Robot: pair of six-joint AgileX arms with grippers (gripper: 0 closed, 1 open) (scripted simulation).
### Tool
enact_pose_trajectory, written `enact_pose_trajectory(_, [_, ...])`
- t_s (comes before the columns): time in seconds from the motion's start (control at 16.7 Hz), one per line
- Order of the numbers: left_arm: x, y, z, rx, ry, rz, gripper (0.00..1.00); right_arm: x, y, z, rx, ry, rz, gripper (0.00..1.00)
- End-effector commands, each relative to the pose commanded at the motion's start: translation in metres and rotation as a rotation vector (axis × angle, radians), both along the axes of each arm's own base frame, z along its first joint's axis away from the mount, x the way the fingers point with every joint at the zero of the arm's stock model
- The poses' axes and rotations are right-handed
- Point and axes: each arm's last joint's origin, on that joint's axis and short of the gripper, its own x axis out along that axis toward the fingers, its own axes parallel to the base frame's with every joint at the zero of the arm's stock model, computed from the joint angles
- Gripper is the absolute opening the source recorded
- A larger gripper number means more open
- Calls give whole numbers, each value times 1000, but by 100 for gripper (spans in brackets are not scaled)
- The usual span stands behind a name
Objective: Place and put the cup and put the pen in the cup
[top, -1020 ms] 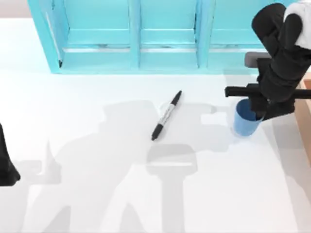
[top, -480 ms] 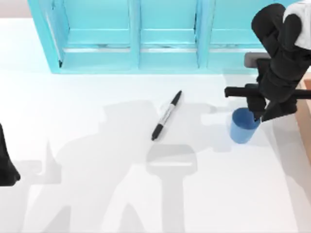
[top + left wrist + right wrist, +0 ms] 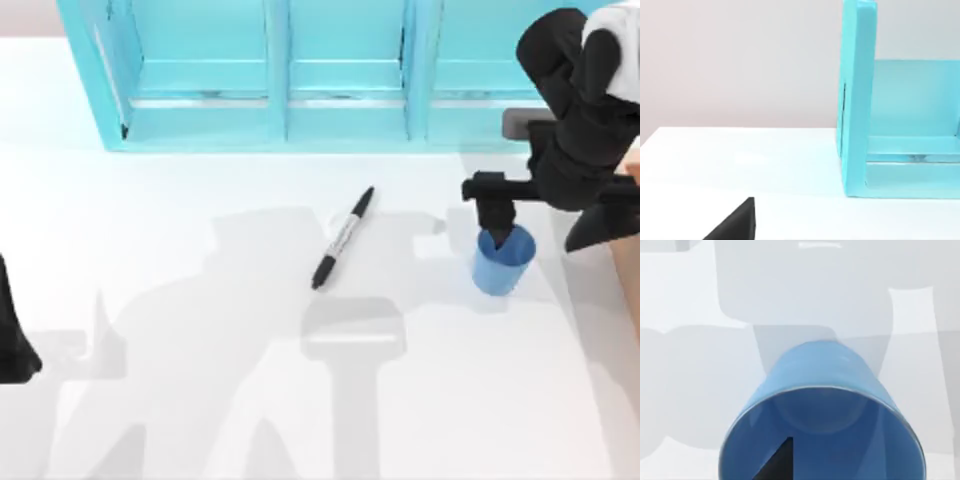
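Blue plastic marks the one cup (image 3: 503,262), a small round tumbler with no handle, standing upright on the white bench (image 3: 200,420) toward its right side. There is one pen (image 3: 342,238), a slim black marker with a grey-white label along its barrel, lying flat on the bench near the middle, slanted with one end toward the shelf and the other toward the near edge. It is well apart from the cup and touches nothing else.

Two arms are at the bench. The right gripper (image 3: 545,232) hangs over the cup with its jaws spread wide: one black finger reaches down inside the cup's rim on the side toward the shelf, the other stands outside, to the right of the cup. In the right wrist view the cup's open mouth (image 3: 822,440) faces the camera, and a dark fingertip (image 3: 777,465) shows against the inner wall; the cup is not clamped as far as can be seen. The left gripper (image 3: 15,340) is parked at the bench's left edge, and whether its jaws are open I cannot tell; a black corner of it (image 3: 737,225) shows in the left wrist view.

One turquoise shelf unit (image 3: 270,80) with upright dividers stands along the far edge of the bench, behind both pen and cup. Grey shadows of the arms fall across the bench between pen and cup, and nothing lies between them.
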Motion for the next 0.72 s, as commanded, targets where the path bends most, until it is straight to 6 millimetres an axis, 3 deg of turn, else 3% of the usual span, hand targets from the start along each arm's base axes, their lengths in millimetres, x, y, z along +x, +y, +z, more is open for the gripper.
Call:
enact_pose_trajectory(0.54, [0,0,0,0,0,0,100,0,-1,1,0,0,-3,100])
enact_pose_trajectory(0.72, [0,0,0,0,0,0,100,5,2,15,-3,6,-1,100])
